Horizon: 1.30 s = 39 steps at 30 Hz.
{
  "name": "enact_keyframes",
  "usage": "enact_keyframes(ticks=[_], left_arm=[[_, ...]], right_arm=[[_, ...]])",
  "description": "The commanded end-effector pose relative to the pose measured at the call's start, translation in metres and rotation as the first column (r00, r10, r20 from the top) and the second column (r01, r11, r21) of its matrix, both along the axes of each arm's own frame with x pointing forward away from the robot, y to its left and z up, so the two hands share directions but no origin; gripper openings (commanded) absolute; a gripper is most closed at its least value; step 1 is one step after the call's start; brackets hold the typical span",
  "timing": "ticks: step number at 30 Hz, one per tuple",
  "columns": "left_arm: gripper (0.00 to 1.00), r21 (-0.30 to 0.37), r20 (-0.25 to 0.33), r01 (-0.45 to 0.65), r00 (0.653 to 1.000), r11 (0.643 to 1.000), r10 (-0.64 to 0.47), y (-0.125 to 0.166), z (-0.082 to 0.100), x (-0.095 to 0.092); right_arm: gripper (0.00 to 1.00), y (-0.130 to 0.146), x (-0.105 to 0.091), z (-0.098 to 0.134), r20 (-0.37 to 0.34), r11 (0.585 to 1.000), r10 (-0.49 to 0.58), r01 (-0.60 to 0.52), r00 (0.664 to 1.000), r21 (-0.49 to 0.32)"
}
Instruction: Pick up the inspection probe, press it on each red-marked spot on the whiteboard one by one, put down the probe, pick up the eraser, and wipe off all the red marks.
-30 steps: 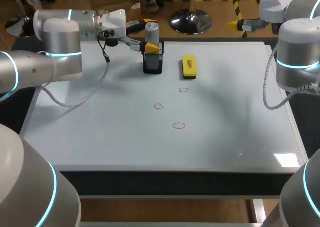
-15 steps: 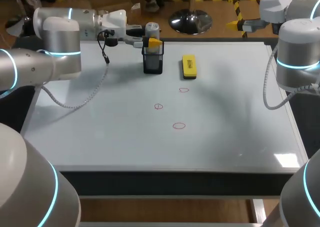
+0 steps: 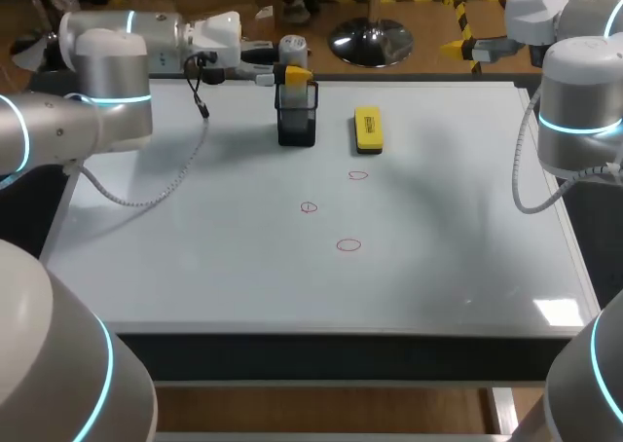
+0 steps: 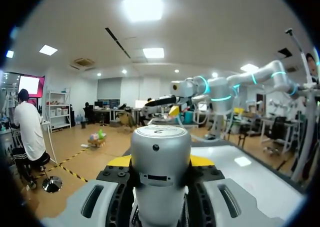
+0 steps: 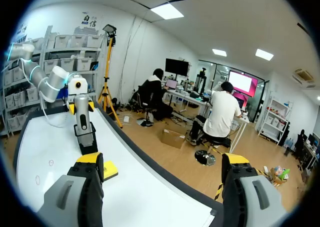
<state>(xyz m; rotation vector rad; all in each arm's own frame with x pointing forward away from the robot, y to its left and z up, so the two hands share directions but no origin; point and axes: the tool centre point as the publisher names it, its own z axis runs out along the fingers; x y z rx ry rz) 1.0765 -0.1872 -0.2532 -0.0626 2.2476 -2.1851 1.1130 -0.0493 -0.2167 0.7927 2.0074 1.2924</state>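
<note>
The inspection probe [image 3: 292,49], a silver cylinder, stands upright at the back of the whiteboard [image 3: 195,257]. My left gripper [image 3: 288,73] is shut on it from both sides. In the left wrist view the probe [image 4: 160,152] fills the gap between the yellow-tipped fingers [image 4: 119,161]. Its lower end still reaches into the black holder [image 3: 297,123]. The yellow eraser [image 3: 368,130] lies to the right of the holder. Three red marks [image 3: 358,176] [image 3: 309,207] [image 3: 348,245] sit mid-board. My right gripper [image 5: 162,162] stands open and empty beyond the board's far right edge, facing the probe [image 5: 81,112].
My left arm's cable [image 3: 161,184] hangs over the board's back left part. My right arm [image 3: 574,101] stands upright at the board's right edge. The holder [image 5: 86,137] and eraser [image 5: 109,170] lie close together near the far edge.
My left gripper has shut on the probe and raised it a little in the holder. The right arm has not moved.
</note>
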Motion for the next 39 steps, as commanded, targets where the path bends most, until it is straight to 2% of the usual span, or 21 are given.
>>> enact_keyframes(ticks=[1,14,26,34,39], left_arm=[[0.0,0.01,0.009,-0.011,1.0,1.0,0.011,0.001,0.012,-0.005],[0.0,0.013,0.034,-0.007,0.999,1.0,0.007,-0.002,0.045,-0.01],[0.0,0.022,0.027,-0.01,1.0,1.0,0.01,0.003,0.085,-0.01],[0.0,0.009,0.028,-0.015,0.999,1.0,0.014,0.012,0.12,-0.018],[0.0,-0.021,0.036,-0.005,0.999,1.0,0.006,0.031,0.133,-0.022]], right_arm=[[1.0,0.0,0.001,0.0,-0.001,1.0,0.001,-0.001,1.0,-0.001],[1.0,0.0,0.001,0.0,-0.001,1.0,0.001,-0.001,1.0,-0.001],[1.0,0.0,0.001,0.0,-0.001,1.0,0.001,-0.001,1.0,-0.001],[1.0,0.0,0.001,0.0,-0.001,1.0,0.001,-0.001,1.0,-0.001],[1.0,0.0,0.001,0.0,-0.001,1.0,0.001,-0.001,1.0,-0.001]])
